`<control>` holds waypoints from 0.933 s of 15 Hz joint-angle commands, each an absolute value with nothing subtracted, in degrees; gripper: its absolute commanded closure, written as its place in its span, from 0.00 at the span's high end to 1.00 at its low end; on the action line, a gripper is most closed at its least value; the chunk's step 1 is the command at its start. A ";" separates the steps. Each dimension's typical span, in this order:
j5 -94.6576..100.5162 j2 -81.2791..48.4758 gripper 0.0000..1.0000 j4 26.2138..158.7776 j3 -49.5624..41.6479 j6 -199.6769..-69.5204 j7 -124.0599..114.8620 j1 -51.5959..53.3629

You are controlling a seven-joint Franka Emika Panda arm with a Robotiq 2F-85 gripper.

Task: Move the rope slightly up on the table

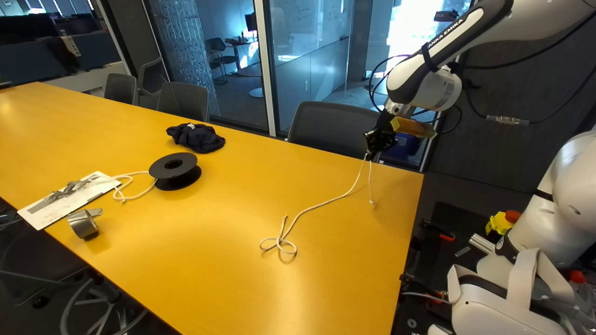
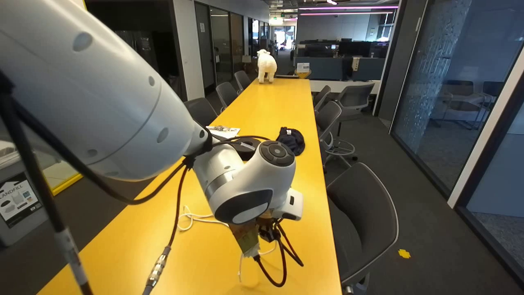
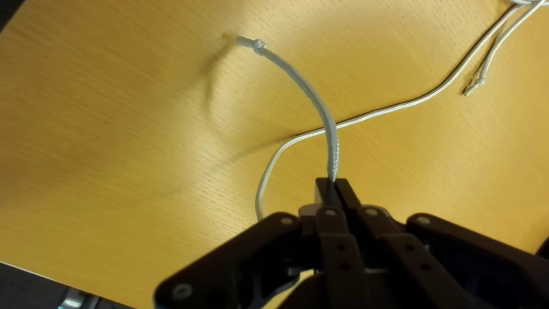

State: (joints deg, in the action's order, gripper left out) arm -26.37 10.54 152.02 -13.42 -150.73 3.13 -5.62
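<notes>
The rope (image 1: pixel 326 203) is a thin whitish cord. Its far part lies in loops on the yellow-orange table (image 1: pixel 223 288). My gripper (image 1: pixel 369 156) is shut on the rope near the table's far edge, and a short knotted end hangs from the fingertips. In the wrist view my gripper (image 3: pixel 333 182) pinches the rope (image 3: pixel 381 112), whose knotted end curves away above the table (image 3: pixel 107 150). The long part rises off the table and passes behind the left finger. In an exterior view the arm hides much of the rope (image 2: pixel 221 222), and the fingertips are hidden.
A black spool (image 1: pixel 174 170) with white cord beside it, a dark cloth (image 1: pixel 198 138), a flat white strip (image 1: pixel 70 202) with metal bits on it, and a silver tape roll (image 1: pixel 84 224) sit farther along the table. A chair (image 1: pixel 333 128) stands against the edge near my gripper.
</notes>
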 commanded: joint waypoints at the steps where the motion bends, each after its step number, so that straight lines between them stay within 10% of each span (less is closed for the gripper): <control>1: -31.64 9.37 0.01 149.56 -11.94 -150.94 6.33 -2.43; 14: -81.63 1.98 0.01 152.49 -19.33 -154.06 48.86 3.67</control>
State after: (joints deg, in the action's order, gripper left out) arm -75.45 5.38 151.55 -17.37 -154.53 40.17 4.67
